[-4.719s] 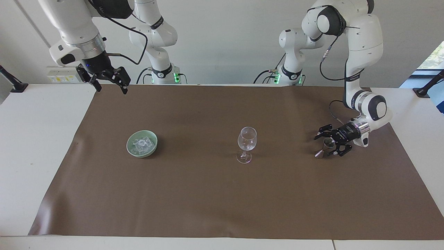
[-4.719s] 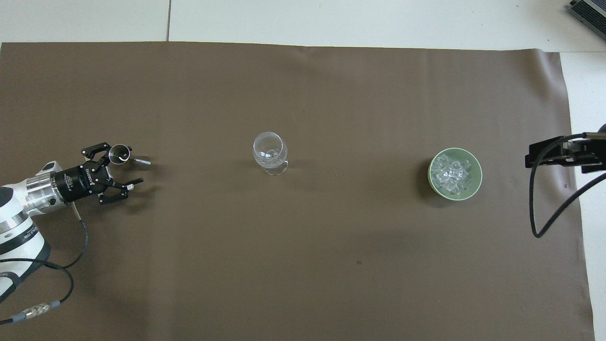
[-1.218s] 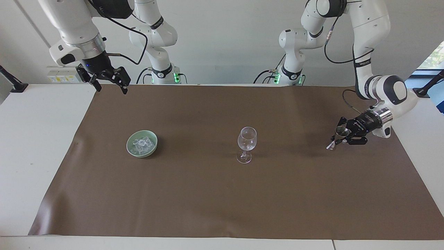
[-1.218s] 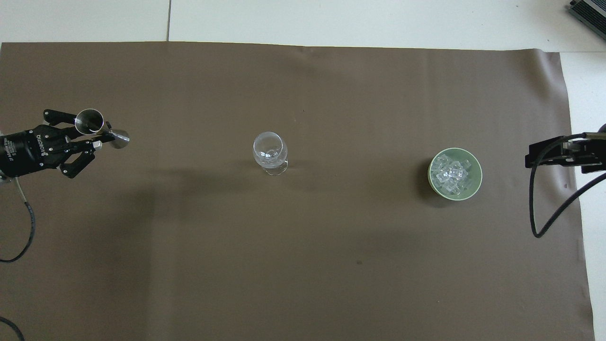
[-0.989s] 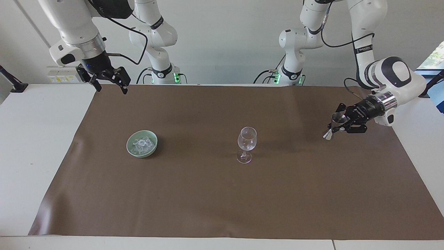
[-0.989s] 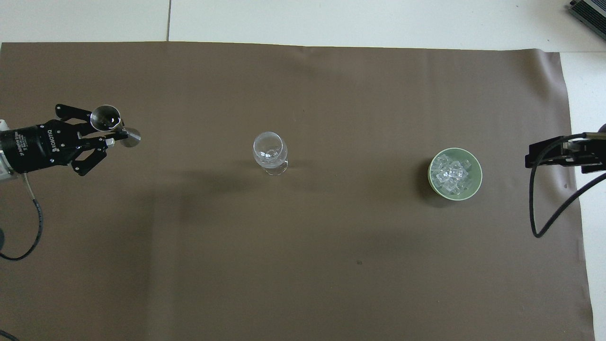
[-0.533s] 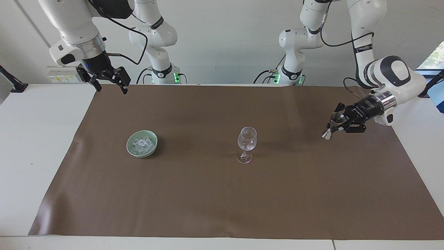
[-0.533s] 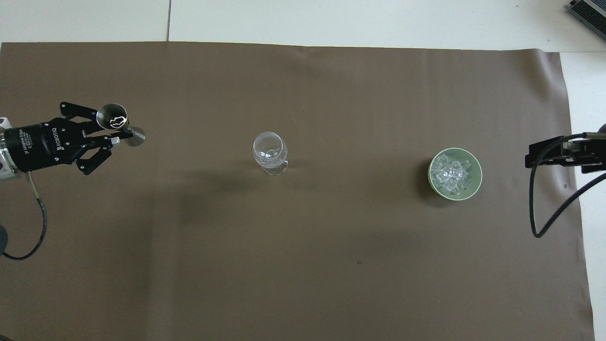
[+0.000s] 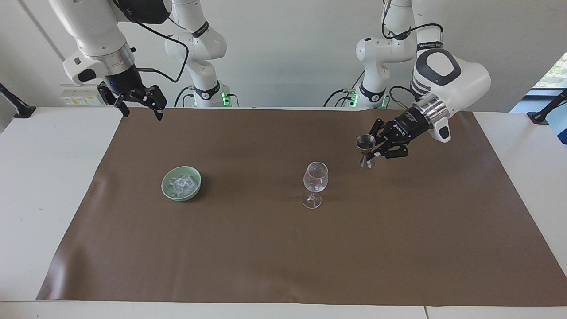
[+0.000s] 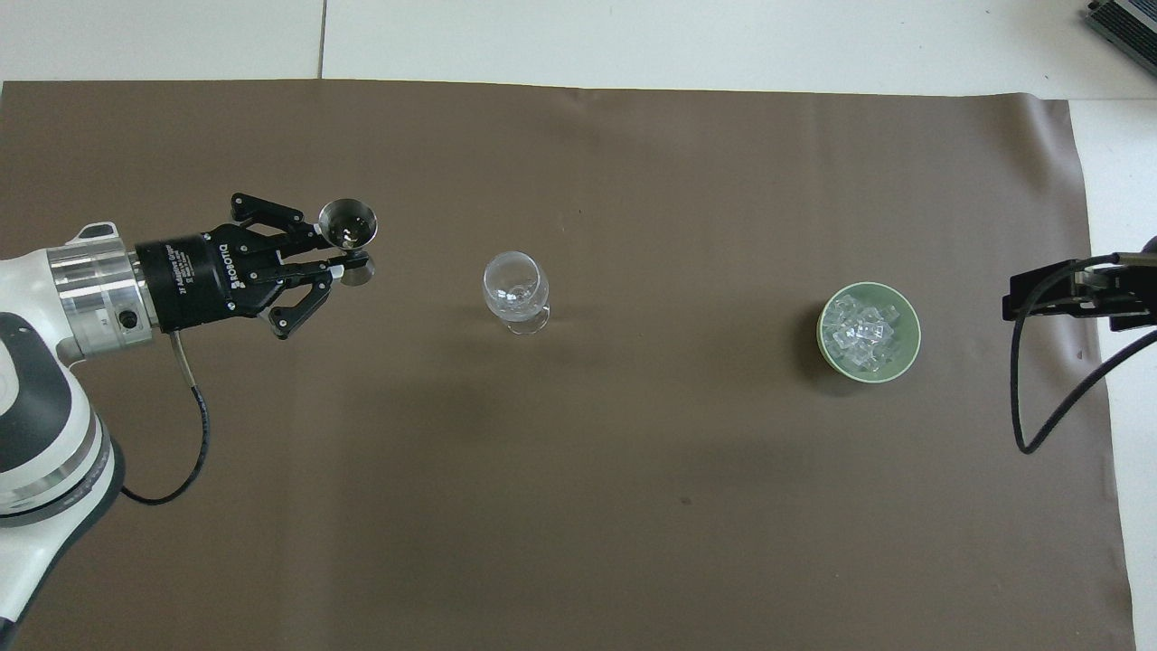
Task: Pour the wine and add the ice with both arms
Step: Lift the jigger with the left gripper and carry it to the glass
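Glass (image 9: 315,184), one, mid-mat; beside it: one ice (image 9: 181,184) bowl (image 9: 166,188); left gripper (image 9: 371,153) clamping one jigger (image 9: 366,151); right gripper (image 9: 141,107) spread, empty.

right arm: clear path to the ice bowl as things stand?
Probably yes. The right end effector hangs open above the mat's edge at its own end of the table, and bare mat lies between it and the green bowl of ice. The wine glass stands well aside.

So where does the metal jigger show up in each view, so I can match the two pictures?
Facing view: jigger held in the left gripper, up and toward the view's right of the wine glass.
Overhead view: jigger toward the view's left of the glass.
Shared landmark: the wine glass.
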Tool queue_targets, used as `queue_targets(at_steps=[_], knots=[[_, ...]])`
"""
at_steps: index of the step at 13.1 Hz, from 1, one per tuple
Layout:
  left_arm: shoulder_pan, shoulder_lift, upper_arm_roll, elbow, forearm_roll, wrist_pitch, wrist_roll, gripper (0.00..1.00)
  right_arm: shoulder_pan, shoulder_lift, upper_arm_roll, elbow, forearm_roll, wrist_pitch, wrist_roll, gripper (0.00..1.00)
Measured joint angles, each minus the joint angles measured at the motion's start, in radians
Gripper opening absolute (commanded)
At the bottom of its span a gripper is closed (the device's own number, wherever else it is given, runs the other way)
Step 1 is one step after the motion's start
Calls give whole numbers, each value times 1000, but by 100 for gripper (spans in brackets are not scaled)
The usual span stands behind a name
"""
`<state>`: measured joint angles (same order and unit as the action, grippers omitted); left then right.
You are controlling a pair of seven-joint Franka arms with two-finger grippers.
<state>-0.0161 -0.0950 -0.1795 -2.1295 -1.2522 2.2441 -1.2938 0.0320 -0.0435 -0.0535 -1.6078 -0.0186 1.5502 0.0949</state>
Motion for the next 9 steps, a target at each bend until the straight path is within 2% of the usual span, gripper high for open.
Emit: queue_targets(at_steps=[9], knots=[[0, -10, -143, -30, 39, 219, -10, 0, 0, 0, 0, 0, 0, 0, 0, 100]])
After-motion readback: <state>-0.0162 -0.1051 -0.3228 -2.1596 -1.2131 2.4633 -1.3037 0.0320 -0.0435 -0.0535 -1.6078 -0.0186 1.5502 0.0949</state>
